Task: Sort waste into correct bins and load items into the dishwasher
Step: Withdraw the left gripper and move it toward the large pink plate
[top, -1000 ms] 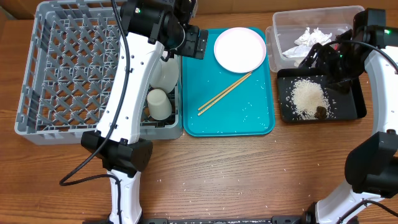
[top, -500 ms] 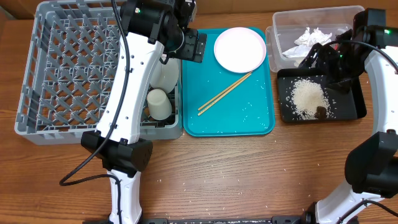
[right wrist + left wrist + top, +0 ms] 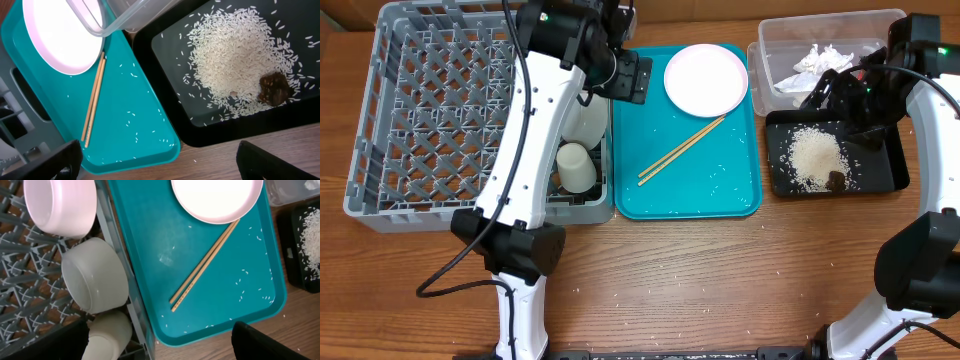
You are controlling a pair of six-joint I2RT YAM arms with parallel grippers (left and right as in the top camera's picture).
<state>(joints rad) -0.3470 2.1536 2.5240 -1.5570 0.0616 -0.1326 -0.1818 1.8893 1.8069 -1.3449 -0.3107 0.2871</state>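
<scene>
The white-pinkish plate and the chopsticks lie on the teal tray. A pink bowl, a white bowl and the small cup sit at the right edge of the grey dish rack. Rice and the brown lump lie in the black tray. The crumpled napkin is in the clear tub. My left gripper is open and empty above the rack's right edge. My right gripper is open and empty over the black tray. A bit of something red shows in the clear tub.
Loose rice grains are scattered on the teal tray and a few on the wooden table in front of it. The rack, teal tray and black tray stand close side by side.
My left wrist has shifted very slightly by the rack's right edge. The right arm and all objects have not moved.
</scene>
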